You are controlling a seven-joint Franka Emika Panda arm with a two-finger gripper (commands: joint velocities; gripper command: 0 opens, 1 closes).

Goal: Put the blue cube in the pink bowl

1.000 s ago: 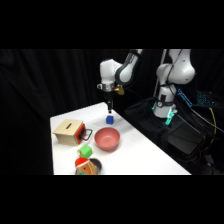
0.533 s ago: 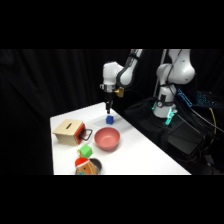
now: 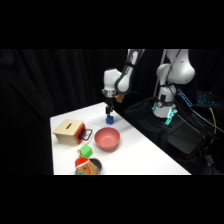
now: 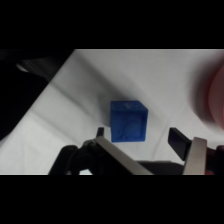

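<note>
Blue is what you want to track first: in the side view the cube point(image 3: 109, 119) sits on the white table point(image 3: 150, 155) near its far edge, directly under the gripper point(image 3: 108, 111), which hangs just above it with the arm coming down from the upper right. The bowl point(image 3: 107, 138) stands near the cube on the camera's side, its open mouth up, so the carry you have ahead looks short. The wooden box point(image 3: 68, 132) lies to the left of the bowl, the green cube point(image 3: 85, 151) in front of it, and a red and orange object sits at the table's near edge; none of these stands between cube and bowl. In the wrist view the cube point(image 4: 128, 121) rests flat on the table point(image 4: 125, 75), and you see the fingers point(image 4: 187, 147) spread apart, one on each side of it and lower in the picture, with nothing between them. That spread seems there to straddle the cube, which lies close to the midline of the gap, slightly toward the left finger. The pink blur at the right edge is the bowl point(image 4: 212, 100). You have not gripped anything yet; judging from this, the step in hand is the final descent before closing
</note>
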